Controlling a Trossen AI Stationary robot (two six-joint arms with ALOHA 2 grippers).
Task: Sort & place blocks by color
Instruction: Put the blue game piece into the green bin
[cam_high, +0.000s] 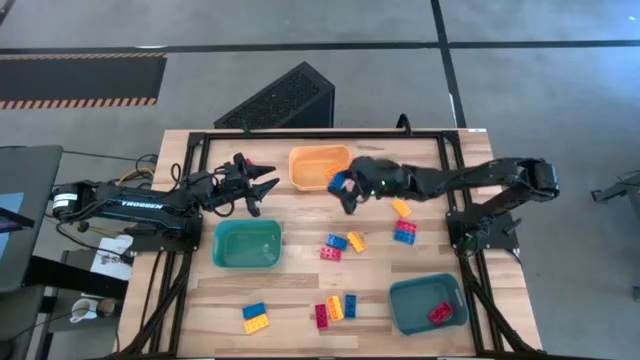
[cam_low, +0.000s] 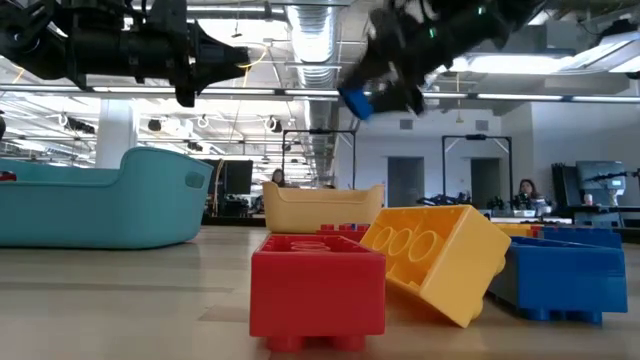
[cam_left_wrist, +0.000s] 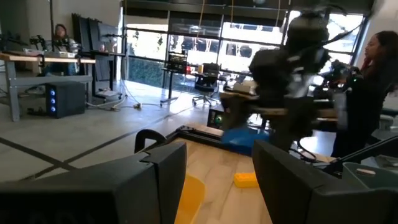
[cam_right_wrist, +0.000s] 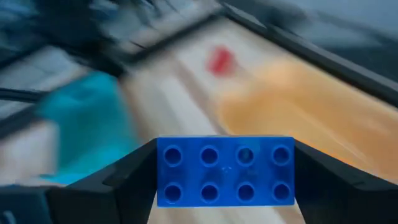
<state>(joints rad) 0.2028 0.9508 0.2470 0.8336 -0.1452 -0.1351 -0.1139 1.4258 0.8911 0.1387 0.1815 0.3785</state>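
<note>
While the left gripper (cam_high: 262, 186) waits with fingers apart above the table's left side, just beside the orange bin (cam_high: 318, 165), the right gripper (cam_high: 343, 190) hangs above the orange bin's right edge, clamped on a blue brick (cam_right_wrist: 224, 171) whose eight studs face the wrist camera. Loose red, yellow and blue bricks (cam_high: 340, 243) lie scattered on the wooden table (cam_high: 300, 290). One teal bin (cam_high: 247, 244) sits at the table's left; another teal bin (cam_high: 428, 303), near the right corner, contains a red brick (cam_high: 440, 313).

Glossy studded plastic blocks (cam_low: 440, 255) lie on a pale wood-plank table (cam_high: 300, 290).
</note>
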